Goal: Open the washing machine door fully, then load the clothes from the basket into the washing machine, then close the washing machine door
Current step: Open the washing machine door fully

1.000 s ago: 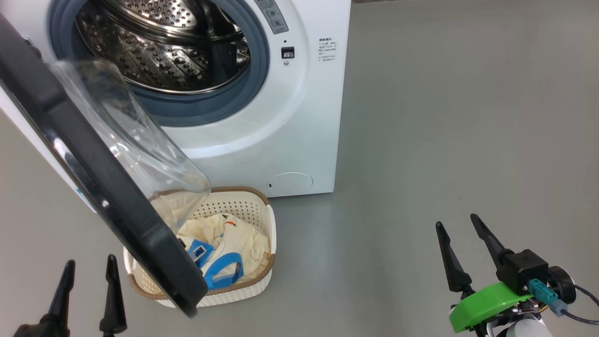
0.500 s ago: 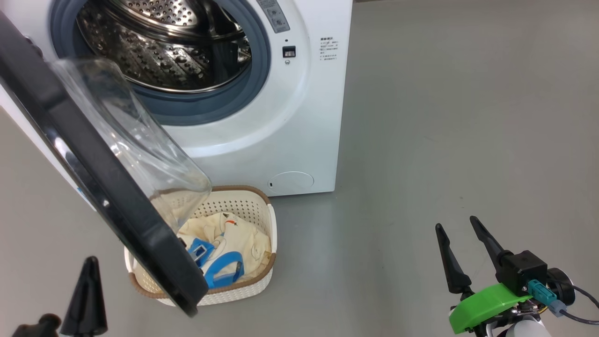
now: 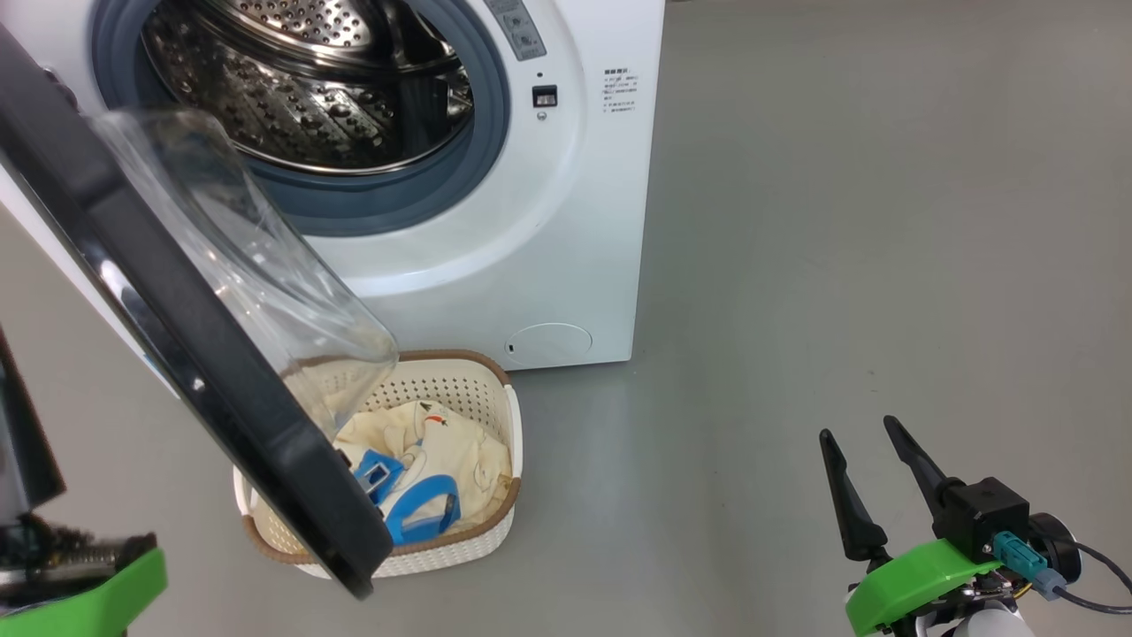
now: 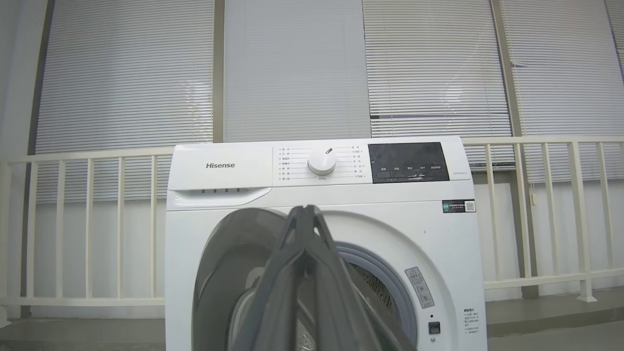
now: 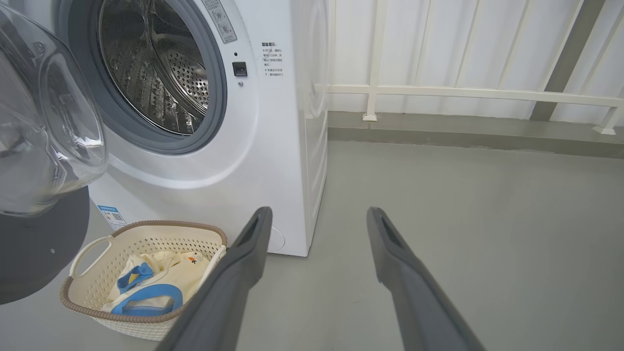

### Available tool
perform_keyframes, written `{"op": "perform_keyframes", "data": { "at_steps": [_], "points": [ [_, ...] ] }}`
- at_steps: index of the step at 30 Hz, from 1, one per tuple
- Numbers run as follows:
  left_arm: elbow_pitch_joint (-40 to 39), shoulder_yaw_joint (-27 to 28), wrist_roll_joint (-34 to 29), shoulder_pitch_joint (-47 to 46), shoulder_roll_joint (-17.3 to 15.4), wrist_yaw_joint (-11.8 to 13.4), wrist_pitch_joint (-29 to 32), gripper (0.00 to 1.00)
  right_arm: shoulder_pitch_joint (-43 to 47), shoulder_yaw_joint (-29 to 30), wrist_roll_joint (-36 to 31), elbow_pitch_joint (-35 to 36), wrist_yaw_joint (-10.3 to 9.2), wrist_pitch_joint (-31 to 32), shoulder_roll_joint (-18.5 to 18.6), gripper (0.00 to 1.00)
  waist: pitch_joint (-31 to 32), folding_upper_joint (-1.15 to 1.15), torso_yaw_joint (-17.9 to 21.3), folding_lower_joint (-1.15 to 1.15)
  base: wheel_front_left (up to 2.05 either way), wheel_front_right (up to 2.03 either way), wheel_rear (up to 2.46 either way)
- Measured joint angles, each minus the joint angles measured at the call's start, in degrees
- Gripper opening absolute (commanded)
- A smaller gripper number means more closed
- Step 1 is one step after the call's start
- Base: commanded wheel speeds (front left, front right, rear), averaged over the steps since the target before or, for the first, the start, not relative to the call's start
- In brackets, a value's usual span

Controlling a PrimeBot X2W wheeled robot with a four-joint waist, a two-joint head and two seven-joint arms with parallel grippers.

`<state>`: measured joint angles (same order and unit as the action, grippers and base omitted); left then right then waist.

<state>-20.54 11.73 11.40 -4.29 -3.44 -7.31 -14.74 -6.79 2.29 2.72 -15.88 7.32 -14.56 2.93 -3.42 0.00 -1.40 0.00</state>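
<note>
- Right, head view: right gripper (image 3: 858, 427) has its jaws spread and empty; basket (image 3: 500, 518) with clothes (image 3: 447, 447) sits well to their left, under the open washing machine door (image 3: 168, 327).
- Left wrist view: left gripper (image 4: 305, 210) has its jaws pressed together, holding nothing, with the washing machine (image 4: 438, 234) beyond the tips.
- Right wrist view: basket lies left of the parted jaws, untouched.

The left part of the basket (image 3: 478, 531) and some of the clothes (image 3: 442, 451) are being hidden behind the washing machine door (image 3: 221, 389), which is itself being cut off at the upper left of the head view. The washing machine (image 3: 566, 230) is being cropped by the top edge. In the left wrist view, the drum (image 4: 373, 287) is being partly covered by the blurred left gripper (image 4: 304, 214). The printed notice (image 3: 621, 91) is being shown too small to read.
</note>
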Motion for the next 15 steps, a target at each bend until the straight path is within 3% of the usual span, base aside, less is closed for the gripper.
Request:
{"op": "perform_keyframes", "data": {
  "at_steps": [6, 15],
  "points": [
    [-7.62, -6.31, 1.32, -2.25, -1.74, 0.0, -0.05, 0.0, 0.0, 0.0, 0.0, -0.49, 0.0, 0.0, 0.0, 1.0, 0.24, 0.0, -0.01, 0.0, 0.0, 0.0, 0.0],
    [-8.77, -28.58, 0.78, -2.08, -5.59, 0.0, -0.05, 0.0, -0.01, -0.27, 0.58, -1.23, 0.0, 0.0, 0.0, 1.0, 0.52, 0.0, 0.28, 0.0, 0.0, 0.0, 0.0]
  ]
}}
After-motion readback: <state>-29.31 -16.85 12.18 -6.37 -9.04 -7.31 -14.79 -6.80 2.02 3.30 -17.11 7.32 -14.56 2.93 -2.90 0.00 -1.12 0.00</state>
